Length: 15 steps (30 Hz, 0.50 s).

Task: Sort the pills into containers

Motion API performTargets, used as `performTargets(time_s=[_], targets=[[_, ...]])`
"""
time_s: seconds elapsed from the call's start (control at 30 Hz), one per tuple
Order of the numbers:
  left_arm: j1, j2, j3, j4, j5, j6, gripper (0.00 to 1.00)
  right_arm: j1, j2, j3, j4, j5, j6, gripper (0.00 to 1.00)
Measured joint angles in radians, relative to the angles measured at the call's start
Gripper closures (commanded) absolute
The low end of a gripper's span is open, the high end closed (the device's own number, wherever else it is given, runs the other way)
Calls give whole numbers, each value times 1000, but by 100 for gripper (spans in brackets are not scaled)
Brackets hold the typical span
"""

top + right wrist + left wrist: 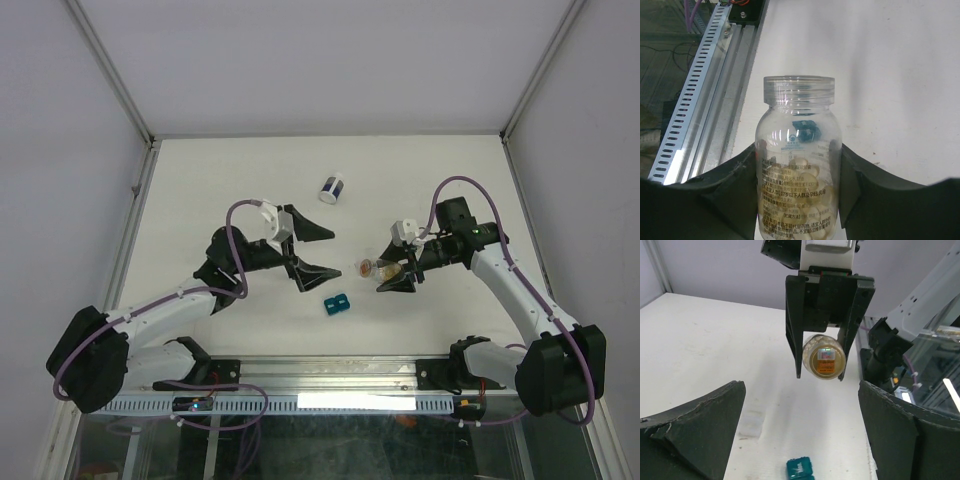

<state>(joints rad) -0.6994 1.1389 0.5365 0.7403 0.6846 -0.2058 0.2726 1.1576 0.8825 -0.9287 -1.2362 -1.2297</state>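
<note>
My right gripper [384, 271] is shut on a clear, capped bottle [799, 165]. It holds the bottle on its side above the table, mouth towards the left arm. The pills [812, 192] are pale yellow-orange capsules in the bottle's lower half. From above they show as an orange blob [368, 267]. In the left wrist view the bottle [824, 359] hangs between the right gripper's fingers [794, 335]. My left gripper [333, 252] is open and empty, apart from the bottle and facing it. One faint see-through container [751, 424] lies on the table by the left finger. A second one is not in view.
A small teal block [335, 303] marked "Mon" lies on the table between the arms, below both grippers; it shows in the left wrist view [800, 469]. A white jar with a dark-blue band [331, 188] lies further back. A metal rail [695, 100] runs along the near edge.
</note>
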Motion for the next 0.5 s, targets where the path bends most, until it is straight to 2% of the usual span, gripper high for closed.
performTargets(time_s=[0.3, 0.5], targets=[[-61, 118, 80, -85, 2, 236, 3, 2, 0, 0, 0, 0, 0, 100], [-140, 180, 138, -133, -6, 330, 5, 3, 0, 0, 0, 0, -1, 100]])
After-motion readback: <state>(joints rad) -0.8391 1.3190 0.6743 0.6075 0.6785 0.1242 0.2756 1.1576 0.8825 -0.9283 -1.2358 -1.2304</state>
